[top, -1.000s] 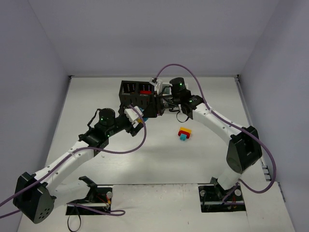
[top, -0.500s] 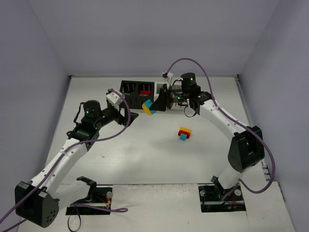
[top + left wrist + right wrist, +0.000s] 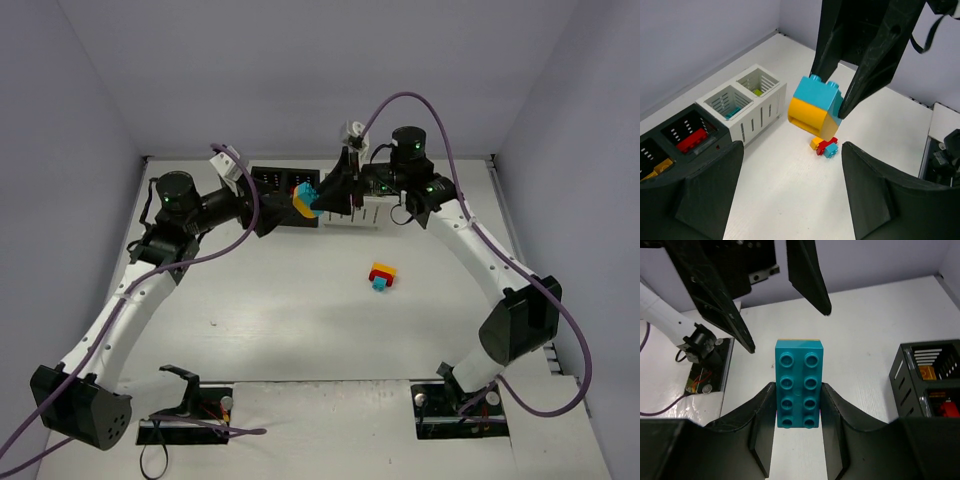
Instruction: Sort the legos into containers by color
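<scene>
My right gripper (image 3: pixel 313 197) is shut on a clump of a teal-blue brick on a yellow brick (image 3: pixel 303 199) and holds it in the air in front of the containers (image 3: pixel 272 183). In the right wrist view the teal brick (image 3: pixel 797 365) sits with its studs facing the camera between my fingers (image 3: pixel 762 410). My left gripper (image 3: pixel 277 213) is open and empty, just left of the clump (image 3: pixel 815 107). A second clump of orange, red and teal bricks (image 3: pixel 382 276) lies on the table; it also shows in the left wrist view (image 3: pixel 825 146).
The bins stand in a row at the back: two black (image 3: pixel 680 140) holding a red brick (image 3: pixel 692 141) and an orange one (image 3: pixel 657 167), two white (image 3: pixel 747 95) holding teal and green pieces. Cables loop over both arms. The table walls close in the sides.
My left gripper has risen, staying close beside the clump. My right gripper has lifted the teal and yellow clump up and toward the bins.
</scene>
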You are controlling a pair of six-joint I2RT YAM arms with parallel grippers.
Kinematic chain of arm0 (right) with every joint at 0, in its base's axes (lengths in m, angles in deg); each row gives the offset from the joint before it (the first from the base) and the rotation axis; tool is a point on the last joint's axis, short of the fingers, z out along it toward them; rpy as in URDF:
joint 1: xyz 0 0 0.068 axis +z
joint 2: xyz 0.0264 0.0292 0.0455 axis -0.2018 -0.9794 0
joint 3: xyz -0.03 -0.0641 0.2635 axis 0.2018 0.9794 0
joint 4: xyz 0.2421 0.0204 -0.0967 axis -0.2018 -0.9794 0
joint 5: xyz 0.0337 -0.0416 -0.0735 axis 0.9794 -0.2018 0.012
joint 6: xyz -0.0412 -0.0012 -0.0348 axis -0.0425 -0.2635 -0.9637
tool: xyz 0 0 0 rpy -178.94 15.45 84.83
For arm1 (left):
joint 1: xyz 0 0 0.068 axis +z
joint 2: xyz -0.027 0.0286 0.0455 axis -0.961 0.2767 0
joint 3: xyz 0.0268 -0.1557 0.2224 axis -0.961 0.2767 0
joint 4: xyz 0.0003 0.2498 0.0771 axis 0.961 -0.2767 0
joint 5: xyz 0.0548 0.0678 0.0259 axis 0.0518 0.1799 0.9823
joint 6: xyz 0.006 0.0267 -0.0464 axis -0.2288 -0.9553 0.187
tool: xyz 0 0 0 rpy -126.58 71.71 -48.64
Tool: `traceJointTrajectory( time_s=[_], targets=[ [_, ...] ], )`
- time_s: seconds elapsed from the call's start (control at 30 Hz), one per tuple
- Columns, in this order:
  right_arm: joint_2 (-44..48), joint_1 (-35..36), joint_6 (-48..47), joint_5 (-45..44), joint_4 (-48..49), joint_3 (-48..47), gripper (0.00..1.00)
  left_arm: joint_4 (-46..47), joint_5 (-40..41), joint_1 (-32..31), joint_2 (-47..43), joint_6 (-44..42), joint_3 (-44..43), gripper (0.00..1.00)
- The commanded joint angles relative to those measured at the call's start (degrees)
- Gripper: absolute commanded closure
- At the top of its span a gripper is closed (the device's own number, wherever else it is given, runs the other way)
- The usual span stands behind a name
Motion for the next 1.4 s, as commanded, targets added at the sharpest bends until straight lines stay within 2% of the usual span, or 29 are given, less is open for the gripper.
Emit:
traceJointTrajectory(
  time_s=[0.0,0.37,0.93,1.37],
  targets=[
    [1.7,-1.7,-0.3,10.4,6.6,-4.6,1.0,2.0,-6.3,0.5,0.4,-1.7,-4.7,0.28],
    [1.1,-1.7,0.2,16.3,7.4,-7.0,1.0,3.4,-14.0,0.3,2.8,-3.4,-8.2,0.29],
    [0.0,-1.1,1.6,16.0,8.4,-6.6,1.0,14.6,-16.8,-0.6,5.1,4.0,-7.2,0.29],
    [-1.2,-0.3,2.6,15.5,9.4,-6.9,1.0,15.1,-16.8,-2.4,8.1,3.9,-7.6,0.29]
  ],
)
